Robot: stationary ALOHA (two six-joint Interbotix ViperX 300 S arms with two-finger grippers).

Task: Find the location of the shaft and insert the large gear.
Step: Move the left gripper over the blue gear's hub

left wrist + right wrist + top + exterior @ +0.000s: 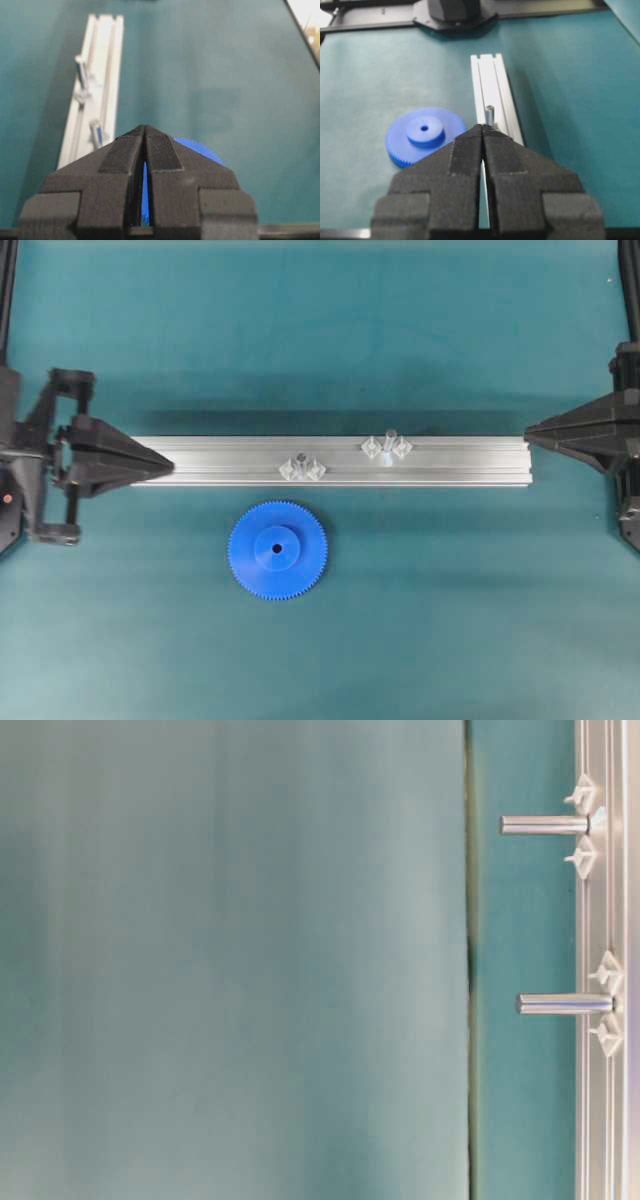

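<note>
Large gear (277, 549) lies flat on the teal mat (450, 620), at five o'clock from the left gripper (168, 464), its fingers pressed together, holding nothing. Right gripper (530, 437) also closed; the shaft (388, 443) stands on the rail (460, 462) at its nine o'clock.

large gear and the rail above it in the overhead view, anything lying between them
Nothing. In the overhead view only bare teal mat separates the large gear from the aluminium rail; the gear lies flat, clear of the rail's near edge.
</note>
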